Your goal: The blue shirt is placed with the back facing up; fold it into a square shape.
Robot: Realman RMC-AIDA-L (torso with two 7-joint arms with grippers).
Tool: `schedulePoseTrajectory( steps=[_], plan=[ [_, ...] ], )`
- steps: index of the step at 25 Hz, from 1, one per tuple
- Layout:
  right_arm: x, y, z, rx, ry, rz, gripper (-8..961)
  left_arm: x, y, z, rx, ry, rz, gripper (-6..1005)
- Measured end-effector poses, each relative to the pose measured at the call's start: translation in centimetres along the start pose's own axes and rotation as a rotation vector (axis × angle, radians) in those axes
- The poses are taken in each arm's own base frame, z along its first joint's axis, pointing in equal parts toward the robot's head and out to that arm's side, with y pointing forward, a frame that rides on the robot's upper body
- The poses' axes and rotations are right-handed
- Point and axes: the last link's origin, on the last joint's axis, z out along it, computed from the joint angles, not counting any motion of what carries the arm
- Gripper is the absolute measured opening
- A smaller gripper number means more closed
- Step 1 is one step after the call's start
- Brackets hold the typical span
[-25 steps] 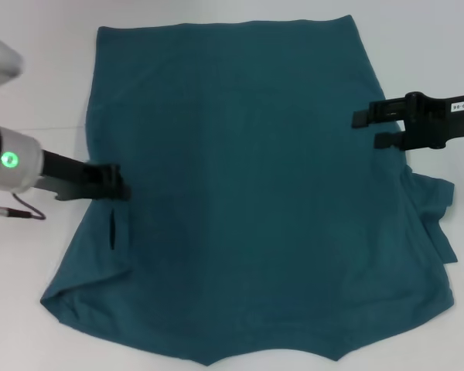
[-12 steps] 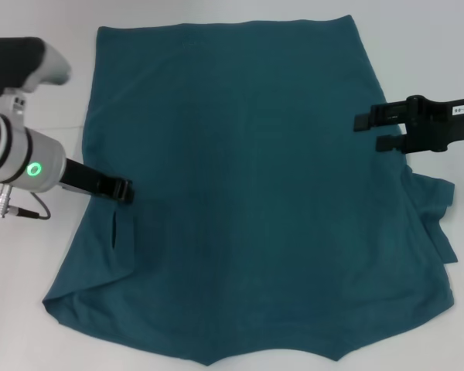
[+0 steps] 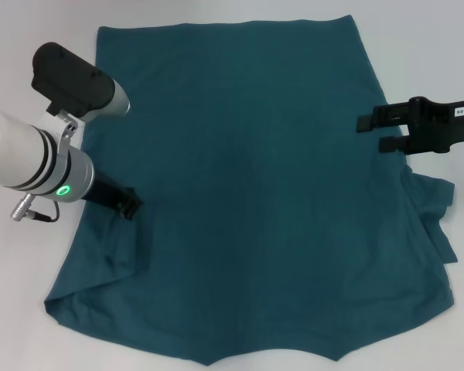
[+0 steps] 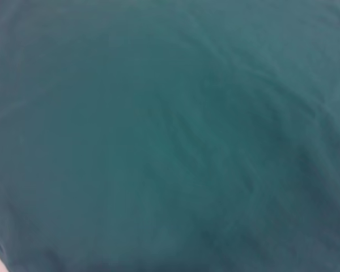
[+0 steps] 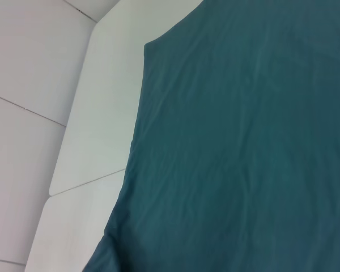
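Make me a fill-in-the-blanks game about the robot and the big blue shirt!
1. The blue shirt lies spread on a ____ table.
2. The left gripper is down at the shirt's ____ edge.
3. The ____ gripper is open at the opposite edge.
4. A ____ light glows on the left arm.

Missing words: white; left; right; green

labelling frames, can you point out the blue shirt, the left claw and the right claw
blue shirt (image 3: 247, 178), head view, middle of the spread back.
left claw (image 3: 130, 205), head view, fingertips at the shirt's left side.
right claw (image 3: 369, 133), head view, between its two fingertips.

Left hand (image 3: 127, 205) low — right hand (image 3: 371, 133) open, hovering.
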Motion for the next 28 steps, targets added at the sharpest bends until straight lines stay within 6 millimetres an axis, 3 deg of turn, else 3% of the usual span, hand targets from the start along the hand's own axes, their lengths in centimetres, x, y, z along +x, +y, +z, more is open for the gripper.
schedulePoseTrajectory(
  steps=[14,17,22,25,28],
  plan=[
    [0.1,-0.3,-0.1,0.007,-0.008,0.007,759,0.5,0.7,-0.3,-0.054,0.064,0.039,2],
    [0.1,-0.4,-0.1,0.009,-0.009,0.011,759,0.4,0.7,-0.3,-0.054,0.064,0.046,174],
    [0.1,-0.5,-0.2,0.011,-0.012,0.014,759,0.0,-0.4,-0.7,-0.037,0.091,-0.035,356],
    [0.1,-0.5,-0.1,0.014,-0.011,0.006,758,-0.9,-2.3,-1.6,-0.055,0.130,-0.229,479],
    [0.1,-0.4,-0.1,0.014,-0.002,-0.022,758,-4.0,-3.9,-3.2,-0.190,0.115,-0.593,607]
  ],
)
